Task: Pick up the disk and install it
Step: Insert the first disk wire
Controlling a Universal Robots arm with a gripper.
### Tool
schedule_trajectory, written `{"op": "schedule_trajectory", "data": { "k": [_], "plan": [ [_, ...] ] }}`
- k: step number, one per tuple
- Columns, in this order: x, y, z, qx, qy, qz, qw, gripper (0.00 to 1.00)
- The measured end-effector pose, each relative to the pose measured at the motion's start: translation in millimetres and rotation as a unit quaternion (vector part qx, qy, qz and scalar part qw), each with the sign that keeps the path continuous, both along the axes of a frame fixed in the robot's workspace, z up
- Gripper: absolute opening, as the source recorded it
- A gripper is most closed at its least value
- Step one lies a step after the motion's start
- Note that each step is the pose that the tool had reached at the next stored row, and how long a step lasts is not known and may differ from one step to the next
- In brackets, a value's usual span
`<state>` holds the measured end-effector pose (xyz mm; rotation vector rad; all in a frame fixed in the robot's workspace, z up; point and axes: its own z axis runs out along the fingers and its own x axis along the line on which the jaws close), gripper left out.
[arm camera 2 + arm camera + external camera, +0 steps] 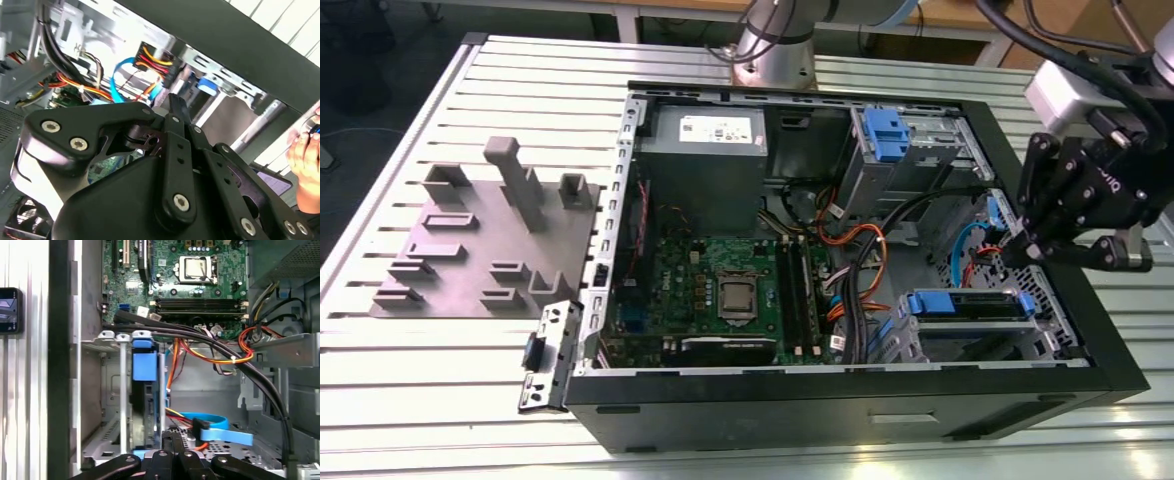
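1. We see the gripper hanging above the inner wall of the open computer case at the exterior view's right, over the drive cage.
2. Its fingers are shut.
3. The disk sits in the lower drive cage, its blue frame showing in the first wrist view, standing on edge between the cage rails.
4. Orange and black cables cross just beside it.
5. The case rests on the slatted table, near a grey fixture block.
6. A hand shows in the second wrist view.
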<state>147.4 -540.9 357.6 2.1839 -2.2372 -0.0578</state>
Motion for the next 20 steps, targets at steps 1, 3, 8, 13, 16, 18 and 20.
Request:
{"op": "schedule_trajectory", "data": {
  "k": [1, 3, 8, 13, 16, 18, 20],
  "plan": [
    [0.4, 3.3, -0.1, -0.0007, 0.0006, 0.0, 1.0, 0.11],
    [2.2, 7.1, -0.1, -0.003, 0.0049, 0.0, 0.99998, 0.11],
    [10.0, 10.0, -0.4, -0.0097, 0.0257, 0.0, 0.99962, 0.11],
    [18.7, 11.3, -0.9, -0.0101, 0.033, 0.0, 0.99941, 0.11],
    [18.7, 11.3, -0.9, -0.0101, 0.033, 0.0, 0.9994, 0.11],
    [18.8, 11.2, -0.9, -0.0108, 0.0331, 0.0, 0.99939, 0.17],
    [19.8, 11.3, -1.1, -0.0129, 0.0335, 0.0, 0.99936, 0.24]
  ]
}}
